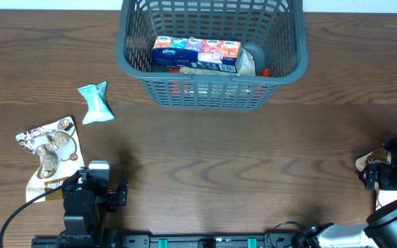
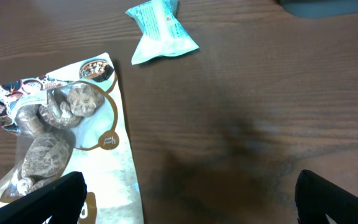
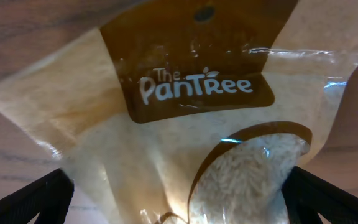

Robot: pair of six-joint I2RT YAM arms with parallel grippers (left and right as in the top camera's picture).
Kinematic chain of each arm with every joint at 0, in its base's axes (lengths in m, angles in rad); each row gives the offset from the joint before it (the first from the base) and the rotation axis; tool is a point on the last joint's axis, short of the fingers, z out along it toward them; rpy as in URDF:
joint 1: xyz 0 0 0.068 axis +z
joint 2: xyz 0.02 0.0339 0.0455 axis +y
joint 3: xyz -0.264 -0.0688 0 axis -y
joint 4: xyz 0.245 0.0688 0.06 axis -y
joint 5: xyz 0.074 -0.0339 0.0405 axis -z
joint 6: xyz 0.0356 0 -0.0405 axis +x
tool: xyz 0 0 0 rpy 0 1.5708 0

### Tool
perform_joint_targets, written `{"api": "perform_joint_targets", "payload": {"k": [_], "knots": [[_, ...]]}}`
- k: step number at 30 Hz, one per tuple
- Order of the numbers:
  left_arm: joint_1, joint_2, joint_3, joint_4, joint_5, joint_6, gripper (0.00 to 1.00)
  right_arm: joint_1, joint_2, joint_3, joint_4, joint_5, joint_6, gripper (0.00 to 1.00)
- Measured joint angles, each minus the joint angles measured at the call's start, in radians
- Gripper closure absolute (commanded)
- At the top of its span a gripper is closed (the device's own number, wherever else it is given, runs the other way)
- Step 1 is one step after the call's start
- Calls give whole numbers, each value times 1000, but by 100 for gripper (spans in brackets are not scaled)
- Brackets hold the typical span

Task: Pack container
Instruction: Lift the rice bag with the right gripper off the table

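The container (image 1: 212,95), a dark grey slatted basket, stands at the far centre and holds a row of Kleenex tissue packs (image 1: 195,54) and a brown pouch (image 1: 245,64). My right gripper (image 3: 179,202) is open at the near right edge, its fingers on either side of a rice pouch (image 3: 185,118) marked "The PanTree"; the pouch also shows in the overhead view (image 1: 368,163). My left gripper (image 2: 188,199) is open and empty at the near left, its left finger above the edge of a mushroom pouch (image 2: 61,130). A teal snack packet (image 2: 161,31) lies beyond it.
In the overhead view the mushroom pouch (image 1: 50,148) lies near the left edge and the teal packet (image 1: 95,103) lies between it and the basket. Bare wooden table (image 1: 253,158) spans the middle, between the two arms.
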Motion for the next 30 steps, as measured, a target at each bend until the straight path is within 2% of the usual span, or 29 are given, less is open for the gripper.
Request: {"api": "perform_joint_targets", "payload": {"k": [5,8,9,10,11,12,15,19,24,30], "knots": [[0,0,0,0,0,1,2,-1,0,-16,8,1,0,1],[0,0,0,0,0,4,1,-1,0,-17,10,2,-2,14],[0,0,0,0,0,5,1,-1,0,-17,10,1,-3,32],[0,0,0,0,0,5,1,-1,0,-18,11,1,-6,61],[0,0,0,0,0,5,1,-1,0,-18,12,1,-3,78],[0,0,0,0,0,5,1,-1,0,-18,14,0,-1,84],[0,0,0,0,0,6,1,-1,0,-18,13,-9,4,84],[0,0,0,0,0,8,1,-1,0,-18,15,-24,4,99],[0,0,0,0,0,8,1,-1,0,-19,38,-79,36,99],[0,0,0,0,0,8,1,5,0,-21,106,-169,171,99]]}}
